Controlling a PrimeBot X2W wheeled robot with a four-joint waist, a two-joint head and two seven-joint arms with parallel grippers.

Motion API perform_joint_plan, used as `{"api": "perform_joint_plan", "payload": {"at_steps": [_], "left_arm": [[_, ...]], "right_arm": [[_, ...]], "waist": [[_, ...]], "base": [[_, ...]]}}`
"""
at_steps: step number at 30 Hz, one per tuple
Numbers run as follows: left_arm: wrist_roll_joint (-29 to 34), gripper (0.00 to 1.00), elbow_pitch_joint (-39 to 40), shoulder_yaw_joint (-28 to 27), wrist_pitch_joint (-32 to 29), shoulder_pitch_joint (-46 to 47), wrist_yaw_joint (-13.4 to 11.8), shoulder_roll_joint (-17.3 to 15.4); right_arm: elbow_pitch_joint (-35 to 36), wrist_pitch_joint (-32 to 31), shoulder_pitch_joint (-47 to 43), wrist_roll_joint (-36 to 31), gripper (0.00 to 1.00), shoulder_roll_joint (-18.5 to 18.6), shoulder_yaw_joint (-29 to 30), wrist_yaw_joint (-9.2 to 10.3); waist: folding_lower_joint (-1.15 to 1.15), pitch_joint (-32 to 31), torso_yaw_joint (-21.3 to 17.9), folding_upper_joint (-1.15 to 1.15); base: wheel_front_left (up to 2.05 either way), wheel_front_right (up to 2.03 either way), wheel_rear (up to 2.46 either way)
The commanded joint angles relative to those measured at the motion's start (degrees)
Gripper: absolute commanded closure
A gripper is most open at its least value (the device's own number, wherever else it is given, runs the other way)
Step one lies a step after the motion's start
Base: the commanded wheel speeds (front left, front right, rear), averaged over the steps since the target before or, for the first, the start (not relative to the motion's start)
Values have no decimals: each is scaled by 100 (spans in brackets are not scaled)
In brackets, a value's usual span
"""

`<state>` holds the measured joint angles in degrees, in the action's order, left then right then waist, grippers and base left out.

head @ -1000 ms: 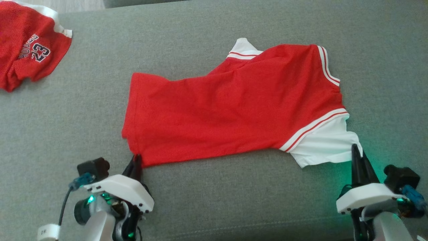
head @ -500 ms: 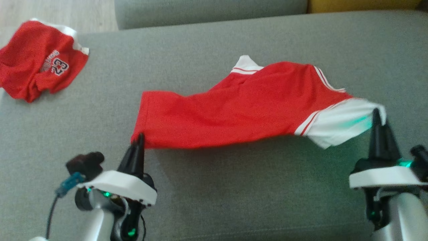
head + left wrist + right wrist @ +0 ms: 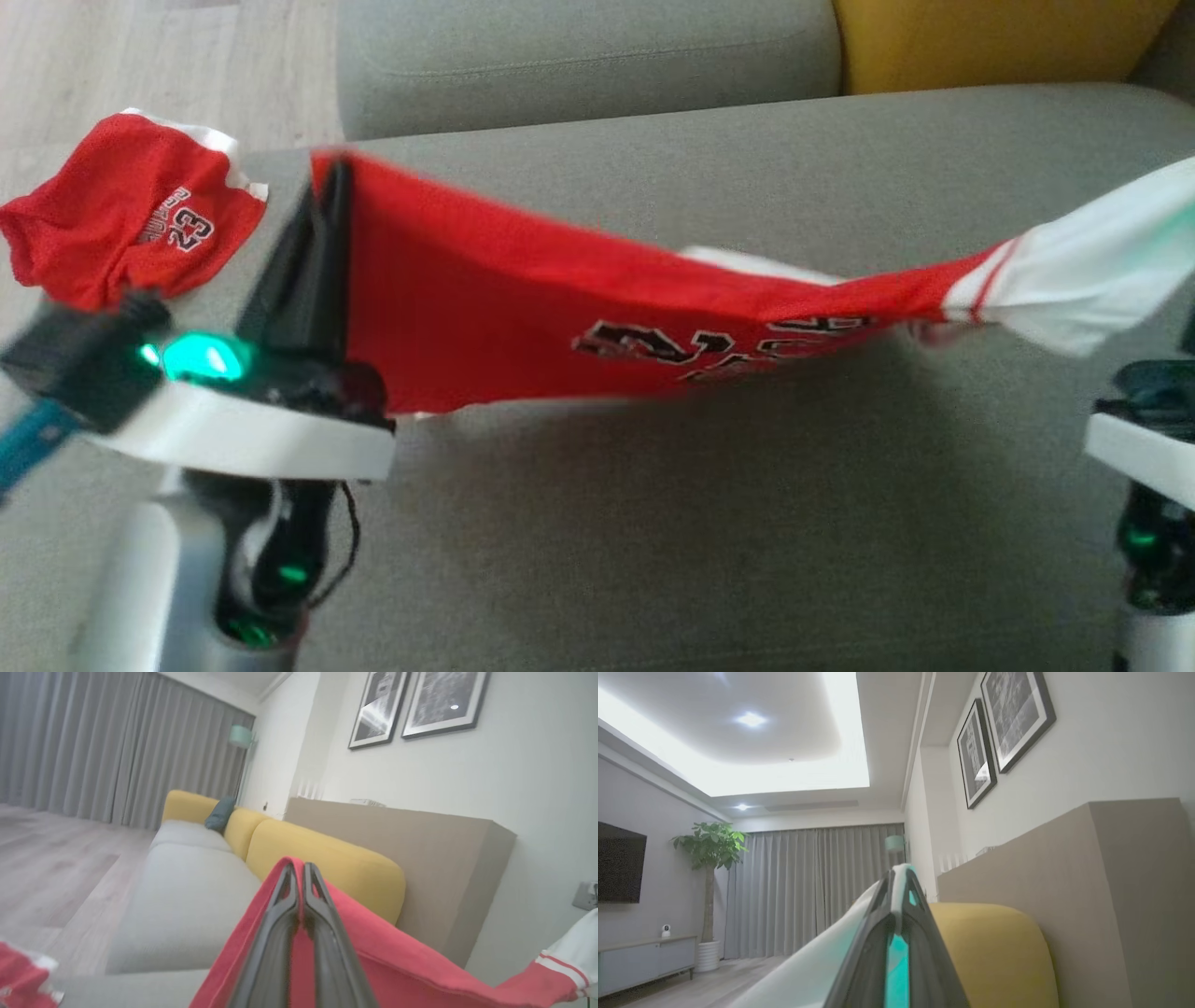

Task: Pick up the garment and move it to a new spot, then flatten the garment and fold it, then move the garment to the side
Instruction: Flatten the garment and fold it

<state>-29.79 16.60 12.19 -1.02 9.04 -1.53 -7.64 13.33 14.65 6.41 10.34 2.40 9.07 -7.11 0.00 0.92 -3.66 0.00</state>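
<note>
gripping garment (image 3: 485, 289), left claw (image 3: 299, 867) — lettering (image 3: 653, 345), head view

Both arms are up. The left pincer (image 3: 327, 191) has its long dark fingers pressed together on the red jersey (image 3: 485, 299) hem. The right pincer (image 3: 899, 875) is clamped on the white sleeve, with the right wrist (image 3: 1144, 448) at the right edge.

"23" on crumpled red cloth (image 3: 112, 210)
</note>
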Motion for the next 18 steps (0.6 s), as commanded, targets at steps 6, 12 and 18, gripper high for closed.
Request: {"api": "perform_joint_plan", "payload": {"at_steps": [6,12,18], "left_arm": [[269,100,1202,-194,-506,1097,-35,-370],[216,100,1120,-222,-1017,2037,-12,-499],[171,100,-202,-382,-1095,3015,110,-631]], "right_arm": [[1255,-63,569,-32,100,48,3,-37],[1659,-428,1214,-111,100,48,94,-37],[781,-606,2347,-151,100,48,-118,-37]], "waist": [[0,160,-65,0],[0,576,-121,0],[0,1199,-218,0]], "base": [[0,0,0],[0,0,0],[0,0,0]]}}
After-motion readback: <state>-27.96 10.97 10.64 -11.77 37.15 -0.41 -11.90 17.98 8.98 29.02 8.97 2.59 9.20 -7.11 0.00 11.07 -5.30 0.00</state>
